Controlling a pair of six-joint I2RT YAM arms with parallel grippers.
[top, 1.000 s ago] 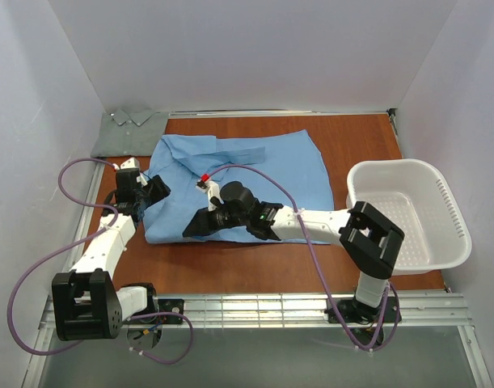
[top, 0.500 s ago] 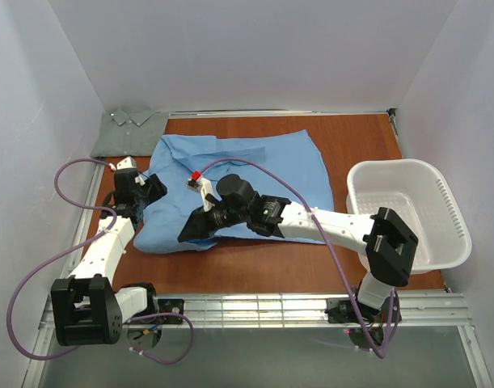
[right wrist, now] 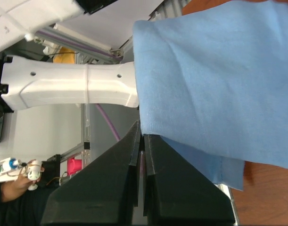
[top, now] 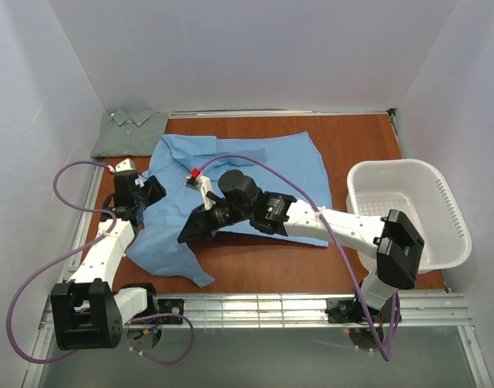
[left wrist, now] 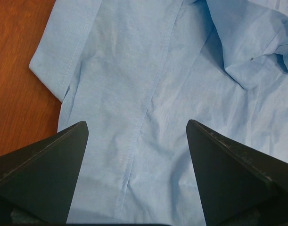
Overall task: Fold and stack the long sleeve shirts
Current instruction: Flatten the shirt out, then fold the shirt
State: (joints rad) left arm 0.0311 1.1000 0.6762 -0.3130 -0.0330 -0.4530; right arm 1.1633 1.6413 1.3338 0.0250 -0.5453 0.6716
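The light blue shirt (top: 263, 166) lies spread on the brown table (top: 352, 145), and a flap of it is drawn out toward the near left (top: 170, 255). My right gripper (top: 185, 235) is shut on the shirt's edge, with blue cloth (right wrist: 214, 80) bunched at its closed tips (right wrist: 144, 136). My left gripper (top: 149, 191) hovers over the shirt's left side with its jaws wide open (left wrist: 136, 125), and a seamed panel of the shirt (left wrist: 148, 84) lies below them. The grey-green shirt (top: 130, 129) lies folded at the back left corner.
A white plastic laundry basket (top: 441, 234) stands at the right edge of the table. A metal rail (top: 255, 307) runs along the near edge. White walls close in the left, back and right sides.
My right gripper has risen, and the shirt's lower left part has come out to the front left. The left gripper has barely moved.
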